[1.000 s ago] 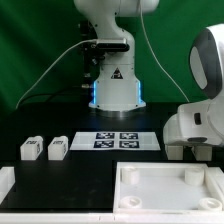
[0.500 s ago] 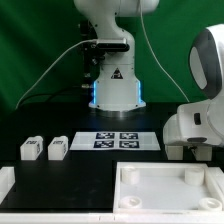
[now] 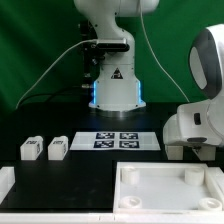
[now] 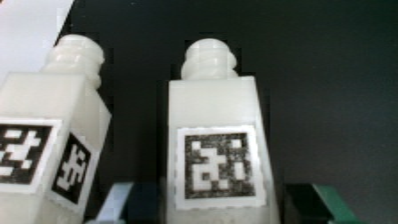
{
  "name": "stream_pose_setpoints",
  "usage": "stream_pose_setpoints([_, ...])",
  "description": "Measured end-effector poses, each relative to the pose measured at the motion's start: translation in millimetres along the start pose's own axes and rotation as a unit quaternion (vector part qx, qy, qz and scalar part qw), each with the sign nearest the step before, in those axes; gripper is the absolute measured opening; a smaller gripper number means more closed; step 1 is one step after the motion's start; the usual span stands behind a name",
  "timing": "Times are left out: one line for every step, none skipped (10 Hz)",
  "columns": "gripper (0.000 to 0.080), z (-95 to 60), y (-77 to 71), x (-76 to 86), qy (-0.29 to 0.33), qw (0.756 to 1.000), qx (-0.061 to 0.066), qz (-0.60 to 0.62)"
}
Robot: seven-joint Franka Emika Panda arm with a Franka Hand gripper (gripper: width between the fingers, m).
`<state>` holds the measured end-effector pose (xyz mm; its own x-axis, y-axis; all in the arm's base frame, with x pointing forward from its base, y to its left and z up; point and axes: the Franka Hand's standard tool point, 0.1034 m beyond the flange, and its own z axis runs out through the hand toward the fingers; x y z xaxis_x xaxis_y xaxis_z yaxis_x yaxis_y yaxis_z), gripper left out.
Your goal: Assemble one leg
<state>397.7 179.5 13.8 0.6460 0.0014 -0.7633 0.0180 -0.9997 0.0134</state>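
Gripper (image 4: 222,207): jaws closed; I see one finger on each side of a leg, gripping it.
Leg (image 4: 217,140): between the fingers, tag facing my wrist camera.
Second leg (image 4: 50,130): just beside it.

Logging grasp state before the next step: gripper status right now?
The gripper: closed, its fingers either side of one leg, clamped on it.
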Motion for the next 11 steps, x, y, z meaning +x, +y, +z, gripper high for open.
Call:
stream_pose_setpoints([0.029,0.0,0.0,0.0,0.0,1.0,0.0,0.0])
stream_pose_setpoints([0.029,0.0,0.0,0.0,0.0,1.0,0.0,0.0])
stream_pose_setpoints([0.0291,-4.6,2.1,0.0,0.002,1.0,-0.003,-0.009])
stream_pose_setpoints([0.0291,-24.2,6.3,-2.2,0.02,1.0,-0.008,-0.02])
stream_pose_setpoints([0.0291,-47.1,9.9,-10.9,0.039,0.999,-0.006,-0.03])
stream_pose_setpoints([0.0291,-70.4,18.6,-19.6,0.05,0.998,-0.002,-0.041])
stream_pose_setpoints([0.0291,-93.4,26.5,-24.8,0.079,0.996,0.005,-0.045])
stream_pose_setpoints([0.0291,-114.2,33.7,-27.3,0.135,0.99,0.013,-0.049])
stream_pose_setpoints([0.0291,-136.6,47.1,-36.0,0.211,0.976,0.021,-0.049])
stream_pose_setpoints([0.0291,-144.2,53.9,-40.2,0.267,0.962,0.025,-0.047])
stream_pose_setpoints([0.0291,-141.9,52.4,-38.1,0.306,0.951,0.026,-0.048])
